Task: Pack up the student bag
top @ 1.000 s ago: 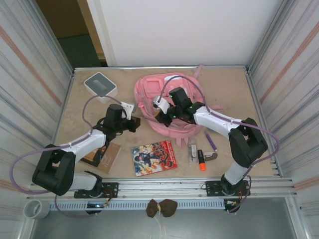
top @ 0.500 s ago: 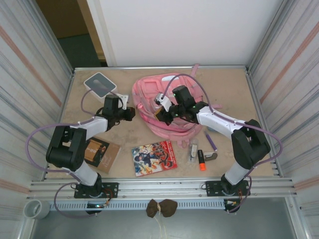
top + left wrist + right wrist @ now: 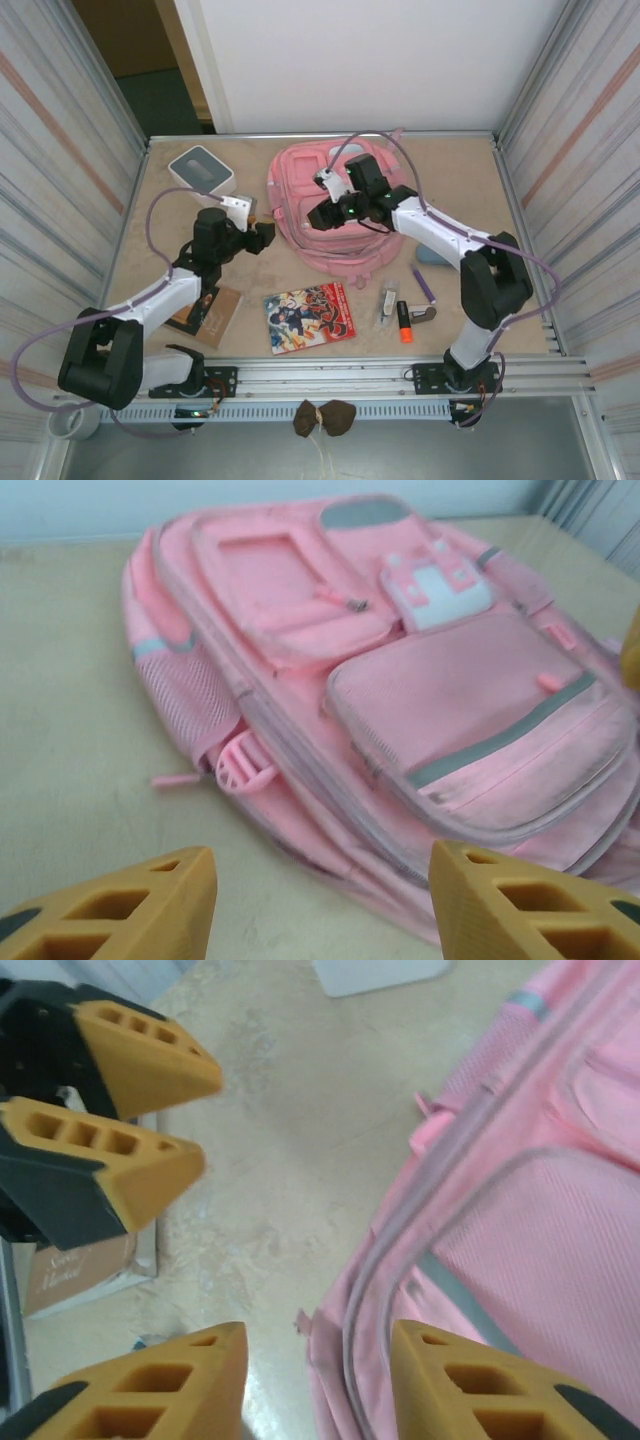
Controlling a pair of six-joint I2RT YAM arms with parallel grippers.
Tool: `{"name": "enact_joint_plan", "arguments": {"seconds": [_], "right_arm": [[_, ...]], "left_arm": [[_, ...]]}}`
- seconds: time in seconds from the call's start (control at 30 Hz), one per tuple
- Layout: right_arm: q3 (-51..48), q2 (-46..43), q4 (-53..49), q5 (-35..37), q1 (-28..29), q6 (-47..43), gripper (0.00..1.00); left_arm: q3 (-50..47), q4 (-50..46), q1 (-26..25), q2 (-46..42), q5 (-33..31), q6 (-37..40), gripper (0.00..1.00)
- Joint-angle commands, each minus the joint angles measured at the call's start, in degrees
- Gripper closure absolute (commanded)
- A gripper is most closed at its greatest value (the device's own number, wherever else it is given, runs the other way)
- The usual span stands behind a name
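Sandy tabletop point(image 3: 470, 180) sits between corrugated side panels, with a white wall behind.

The left gripper point(image 3: 264, 237) is just beside the student bag point(image 3: 295, 190), off the bag's left edge and pointing at it. In the left wrist view its orange fingers point(image 3: 130, 905) stand well apart with nothing between them. Bare table lies under the gap, and the bag's mesh side pocket is straight ahead.

The right gripper point(image 3: 318, 213) hangs over the bag's left edge, facing the left gripper. In the right wrist view its jaws are parted too and grip nothing. The bag's rim and a pale zip line run up between them, but I cannot tell whether the fingers touch the fabric. The two grippers are near each other but apart.

The bag lies flat, front pockets and white-and-pink patch upward.

- **Far left of the bag:** a grey-and-white box point(image 3: 201, 170).
- **Nearer the arm bases than the bag:** a colourful comic book point(image 3: 310, 317).
- **Left of the comic, partly under the left arm:** a brown book point(image 3: 210, 310).
- **Off the bag's near right corner:** a purple pen point(image 3: 424, 282) and an orange marker point(image 3: 405, 324).
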Motion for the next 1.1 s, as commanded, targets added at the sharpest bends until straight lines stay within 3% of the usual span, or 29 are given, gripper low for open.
{"name": "enact_joint_plan", "arguments": {"seconds": [0.0,0.2,0.37,0.6,0.8,0.9,1.07], "right_arm": [[-6.2,-7.9,-2.4,0.0,-4.5,4.4,0.54],[-18.8,-16.5,-1.0,5.3,-13.4,10.4,0.44],[-25.0,-22.2,0.5,7.6,-19.1,12.8,0.38],[-29.3,-26.8,1.8,6.7,-25.1,13.7,0.36],[-31.3,-26.3,3.8,4.4,-26.5,15.2,0.36],[-31.0,-24.7,4.2,3.2,-26.5,15.5,0.36],[-31.0,-24.2,3.9,3.5,-26.5,15.8,0.37]], "left_arm": [[4.4,-2.2,-2.5,0.6,1.9,4.7,0.41],[19.2,-16.8,-13.2,12.6,-3.7,19.8,0.31],[33.0,-29.6,-19.2,25.4,-8.6,31.2,0.26],[48.7,-41.1,-22.2,39.8,-9.0,38.1,0.24],[56.8,-44.7,-23.2,48.0,-11.6,40.5,0.24],[58.9,-44.4,-23.2,50.3,-13.6,40.9,0.34],[58.2,-40.0,-22.7,45.4,-8.6,39.5,0.75]]}}
